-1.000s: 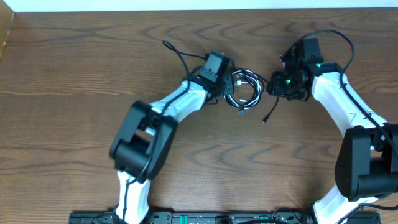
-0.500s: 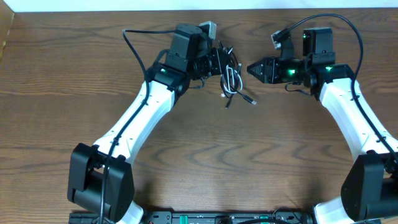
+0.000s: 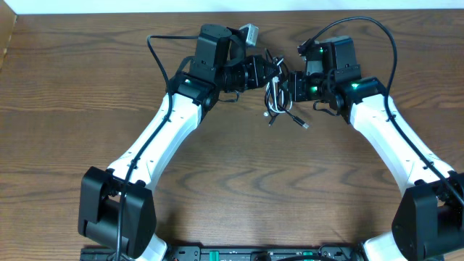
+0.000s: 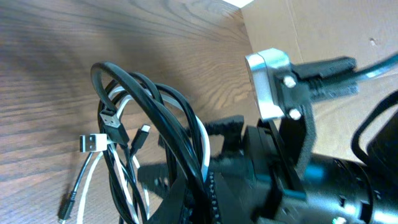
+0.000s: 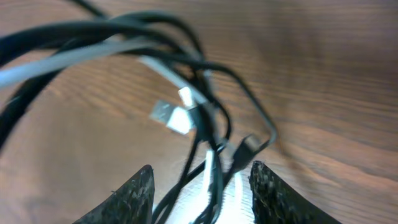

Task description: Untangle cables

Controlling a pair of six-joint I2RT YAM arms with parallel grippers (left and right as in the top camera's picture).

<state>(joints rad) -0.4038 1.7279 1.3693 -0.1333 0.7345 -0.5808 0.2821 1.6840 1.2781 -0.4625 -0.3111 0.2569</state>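
Above the far middle of the wooden table [image 3: 87, 109], the tangled cables [image 3: 278, 98] are hanging as one loose bundle between the two arms. Just left of the bundle, the left gripper [image 3: 262, 71] is clamping tight on its upper loops and holding them raised, while the lower strands and plug ends are trailing down beneath.

Seen from the left wrist, the black cable [image 4: 134, 84] is arching over in several loops, with the white cable [image 4: 200, 146] threading through them. A flat white plug [image 4: 92, 143] is dangling at the bundle's lower left side.

Just right of the bundle, the right gripper [image 3: 291, 83] is pointing into the tangle. Its jaws are standing partly apart and gripping nothing, with the two dark fingertips [image 5: 134, 196] sitting on either side of the hanging strands. Whether either fingertip is touching a strand cannot be told, because the close view is blurred.
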